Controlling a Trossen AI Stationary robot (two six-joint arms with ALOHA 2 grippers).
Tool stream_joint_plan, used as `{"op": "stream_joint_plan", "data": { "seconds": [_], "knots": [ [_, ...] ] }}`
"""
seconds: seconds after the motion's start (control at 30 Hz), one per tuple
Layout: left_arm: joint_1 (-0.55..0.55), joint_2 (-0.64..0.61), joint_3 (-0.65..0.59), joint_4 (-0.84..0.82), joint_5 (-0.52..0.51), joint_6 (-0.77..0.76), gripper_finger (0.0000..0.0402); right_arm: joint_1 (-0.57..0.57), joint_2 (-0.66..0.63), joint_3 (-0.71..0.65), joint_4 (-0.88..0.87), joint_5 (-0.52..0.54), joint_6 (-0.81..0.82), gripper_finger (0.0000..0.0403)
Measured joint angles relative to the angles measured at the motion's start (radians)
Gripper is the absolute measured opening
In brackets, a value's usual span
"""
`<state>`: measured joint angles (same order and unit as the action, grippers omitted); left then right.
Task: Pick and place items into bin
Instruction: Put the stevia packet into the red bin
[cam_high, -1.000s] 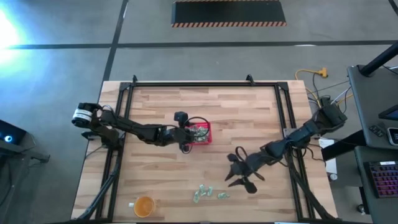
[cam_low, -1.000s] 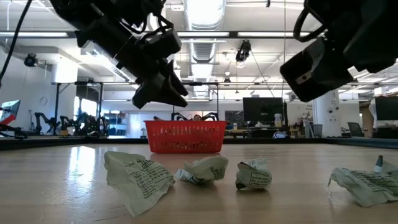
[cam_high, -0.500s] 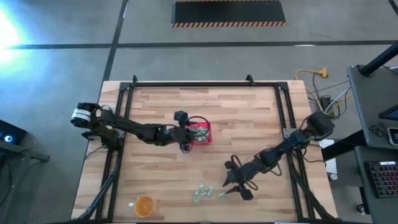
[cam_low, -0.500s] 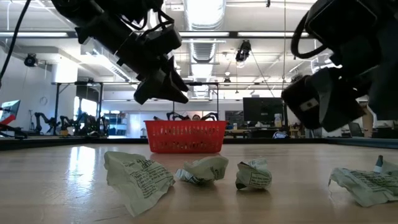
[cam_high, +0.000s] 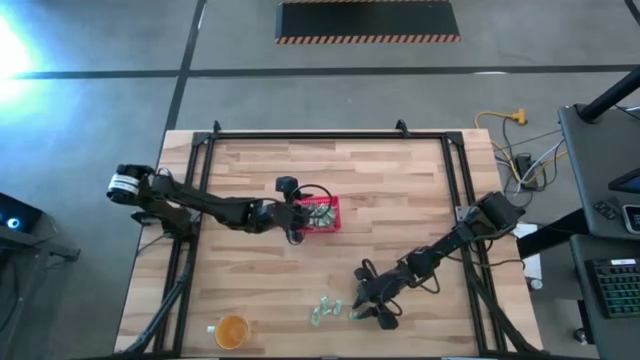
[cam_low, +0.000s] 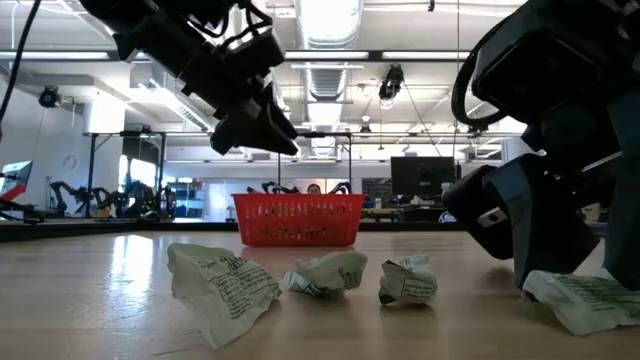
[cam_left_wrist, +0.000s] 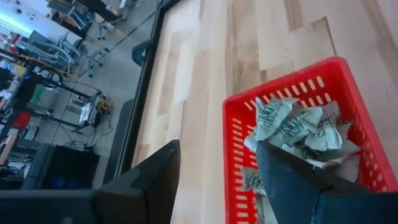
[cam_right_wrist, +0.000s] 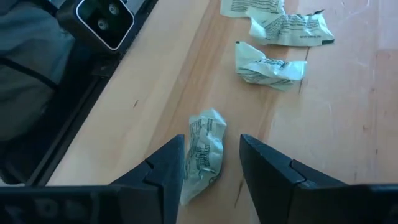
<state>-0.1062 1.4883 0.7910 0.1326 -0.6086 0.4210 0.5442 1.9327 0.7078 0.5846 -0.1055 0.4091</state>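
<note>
Partway there – several crinkly pale green wrapped packets (cam_left_wrist: 292, 127) already sit in the small red mesh basket (cam_high: 321, 214) mid-counter, left end effector (cam_high: 297, 214) open above it. Four packets wait near the front edge – right end effector (cam_right_wrist: 211, 163) open around one (cam_right_wrist: 203, 152).

Packets (cam_high: 325, 309) on table, others in basket (cam_high: 322, 214)

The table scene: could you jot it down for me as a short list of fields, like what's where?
Bin: red basket, mid-table, packets already inside
Loose packets: four on the near side of the table
Left gripper: open, empty, over the basket's edge
Right gripper: open, straddling one packet, not yet gripping
Other: orange cup near the table's front edge
</note>
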Motion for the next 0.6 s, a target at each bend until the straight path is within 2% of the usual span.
{"op": "stream_joint_plan", "data": {
  "seconds": [0.33,0.6],
  "knots": [
    [0.000,-0.008,0.001,-0.014,0.000,-0.023,0.0195,0.004,0.024,0.002,-0.016,0.007,0.009,0.0123],
    [0.000,-0.008,0.001,-0.016,0.000,-0.023,0.0195,0.006,0.018,0.000,-0.024,0.015,-0.047,0.0054]
  ]
}}
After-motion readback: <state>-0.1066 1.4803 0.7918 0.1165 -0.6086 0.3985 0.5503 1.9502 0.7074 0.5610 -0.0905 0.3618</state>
